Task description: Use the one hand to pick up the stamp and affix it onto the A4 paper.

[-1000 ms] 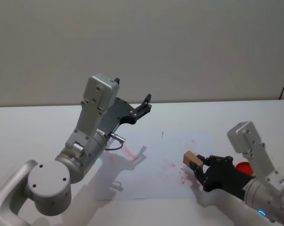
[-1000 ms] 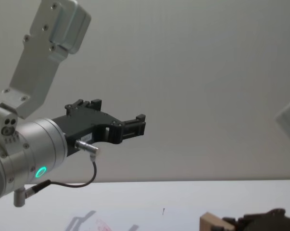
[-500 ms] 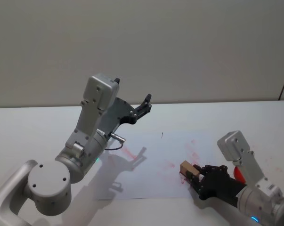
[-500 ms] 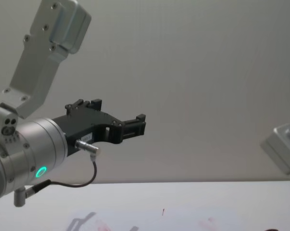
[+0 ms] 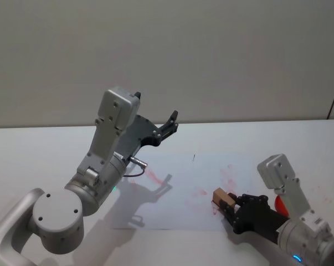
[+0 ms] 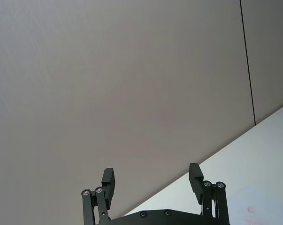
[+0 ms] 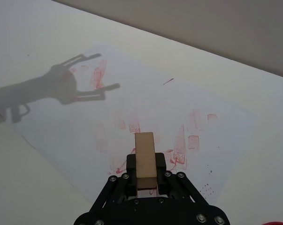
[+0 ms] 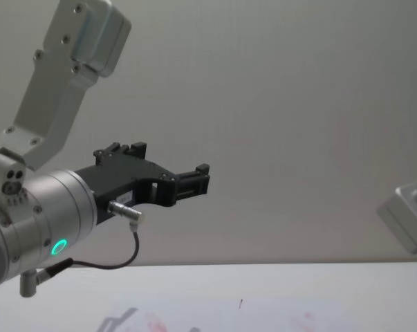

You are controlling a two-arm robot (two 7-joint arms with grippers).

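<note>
Head view is showing us the left gripper (image 5: 174, 120) hanging raised over the left of the table (image 5: 39, 149). Its fingers are standing apart on nothing and pointing toward the far wall. Moving rightward, we are seeing the A4 paper (image 5: 172, 208) lying flat mid-table, carrying red prints (image 5: 229, 176) and a tiny black mark (image 5: 194, 158) near its far edge. At the paper's near right part, the right gripper (image 5: 225, 203) is reaching in low and is clamping the stamp (image 5: 219, 196) between its fingers. The wooden block is sticking out beyond them over a cluster of red prints. We cannot tell whether the stamp is touching the sheet. Just right of that gripper, a red object (image 5: 282, 203) is peeking out from behind the arm.
</note>
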